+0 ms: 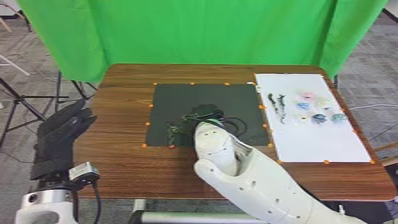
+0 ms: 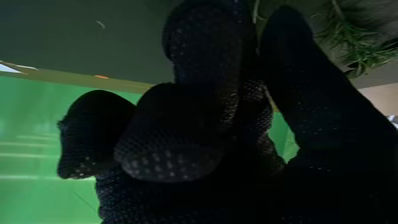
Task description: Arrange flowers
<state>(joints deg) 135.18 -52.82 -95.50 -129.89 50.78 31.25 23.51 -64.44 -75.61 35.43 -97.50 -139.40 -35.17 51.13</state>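
Flowers (image 1: 306, 106) lay near the table's (image 1: 120, 142) right edge. The right hand (image 1: 208, 110) was beside greenery (image 2: 360, 47), its grip impossible to tell; placing greens seemed underway, with settling their stems next.

There's a lane of open wood on the table (image 1: 120, 145), running between the left hand (image 1: 64, 131) and the dark mat (image 1: 169, 100); another runs beyond the mat. The right arm (image 1: 253, 182) blocks the near middle, greenery (image 1: 175, 131) seems to crowd the right hand (image 1: 206, 111), and flowers (image 1: 307, 95) obstruct the white sheet (image 1: 311, 142).
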